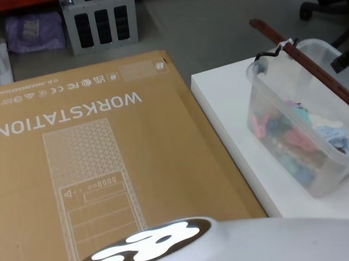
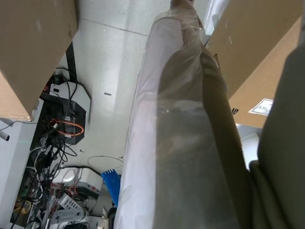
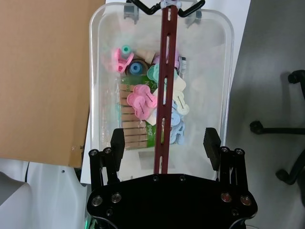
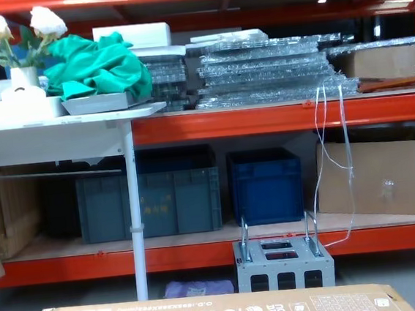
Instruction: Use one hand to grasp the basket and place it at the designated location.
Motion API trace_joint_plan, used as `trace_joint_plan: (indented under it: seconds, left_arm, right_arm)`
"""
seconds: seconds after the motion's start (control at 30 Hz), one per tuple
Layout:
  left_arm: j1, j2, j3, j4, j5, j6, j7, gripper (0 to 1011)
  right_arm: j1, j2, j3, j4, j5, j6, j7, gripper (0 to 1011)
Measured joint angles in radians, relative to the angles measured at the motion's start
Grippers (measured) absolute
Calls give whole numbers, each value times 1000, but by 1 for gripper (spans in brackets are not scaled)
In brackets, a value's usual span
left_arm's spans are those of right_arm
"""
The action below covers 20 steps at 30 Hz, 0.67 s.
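Supporting basket (image 1: 303, 129): white table (image 1: 232, 110)

The basket (image 3: 219, 81) is clear, glossy plastic with smooth walls; across its rim runs a dark red-brown metal handle (image 3: 165, 95), matt and slotted, tied to black hooks (image 3: 164, 8). Inside the basket lie smooth pastel plastic clips (image 3: 143, 99) and bare wooden pegs (image 3: 131, 121). The right gripper (image 3: 164, 143) is matt black with ribbed pads. Beside the basket, the bench (image 1: 232, 113) is smooth matt white, and the carton (image 1: 94, 164) is plain brown cardboard.
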<state>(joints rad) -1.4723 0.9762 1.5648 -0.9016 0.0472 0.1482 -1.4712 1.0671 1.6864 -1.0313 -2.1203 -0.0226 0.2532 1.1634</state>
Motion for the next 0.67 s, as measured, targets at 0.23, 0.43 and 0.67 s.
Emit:
trace_joint_plan:
  seconds: [0.23,0.43,0.67]
  left_arm:
    - [0,0,0,0,0,0,0,0]
    - [0,0,0,1,0,0,0,0]
    - [0,0,0,0,0,0,0,0]
  right_arm:
    - [0,-7,0,8,2,0,0,1001]
    - [1,-11,-2,13,2,0,2,1001]
    - [1,-14,-4,16,1,0,2,1001]
